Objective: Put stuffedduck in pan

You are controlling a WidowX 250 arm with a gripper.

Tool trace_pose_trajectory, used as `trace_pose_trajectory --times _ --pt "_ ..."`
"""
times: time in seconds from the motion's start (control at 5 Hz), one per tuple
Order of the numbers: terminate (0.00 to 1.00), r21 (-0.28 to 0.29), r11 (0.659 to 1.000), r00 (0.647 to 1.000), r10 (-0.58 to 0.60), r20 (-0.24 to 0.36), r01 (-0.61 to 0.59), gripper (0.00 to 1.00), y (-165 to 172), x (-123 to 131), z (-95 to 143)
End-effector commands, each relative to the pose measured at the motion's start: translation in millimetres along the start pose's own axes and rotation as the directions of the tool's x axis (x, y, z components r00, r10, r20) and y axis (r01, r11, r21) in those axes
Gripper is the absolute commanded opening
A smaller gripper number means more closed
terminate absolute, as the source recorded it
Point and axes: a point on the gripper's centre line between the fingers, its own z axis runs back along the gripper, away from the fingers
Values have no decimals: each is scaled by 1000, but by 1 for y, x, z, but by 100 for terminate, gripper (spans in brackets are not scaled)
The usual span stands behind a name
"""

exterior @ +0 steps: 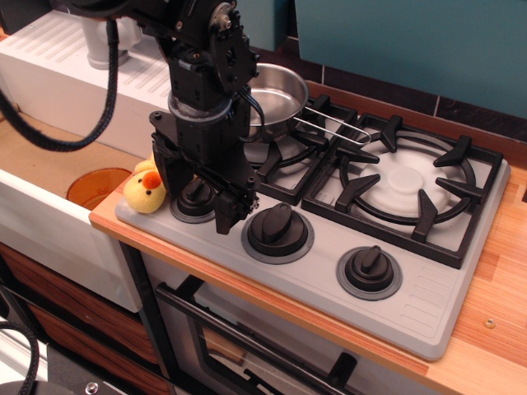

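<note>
Observation view, the only 1 supplied. The gripper [198,193] hangs low over the front-left corner of the stove [428,317], its jaws parted and empty, 1 long black finger [230,210] pointing down beside the leftmost knob [196,202]. The stuffedduck [146,191] sits on that same corner, just left of the gripper and not held; whether a finger touches it cannot be told.

Judgement on the step in hand: the grasp is not yet made. To do it well, the jaws should shift left to centre over the plush body, descend until the fingers straddle it, and close gently, keeping clear of the knob. The lift must then clear the burner grate [284,160] before travelling back to the pan [276,99].

Condition of the task item: small, soft, yellow, rounded, with an orange beak facing up and dark dot eyes; it lies on its back. The pan is shiny steel, empty, resting on the rear-left burner, wire handle [333,130] pointing right.
</note>
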Motion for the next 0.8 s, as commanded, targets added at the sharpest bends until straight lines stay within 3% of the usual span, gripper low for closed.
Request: trace_pose_trajectory --times 0.0,0.6 --pt "0 0 1000 1000 0 0 0 100 0 0 0" --pt "0 27 998 998 -52 44 51 100 45 -6 2"
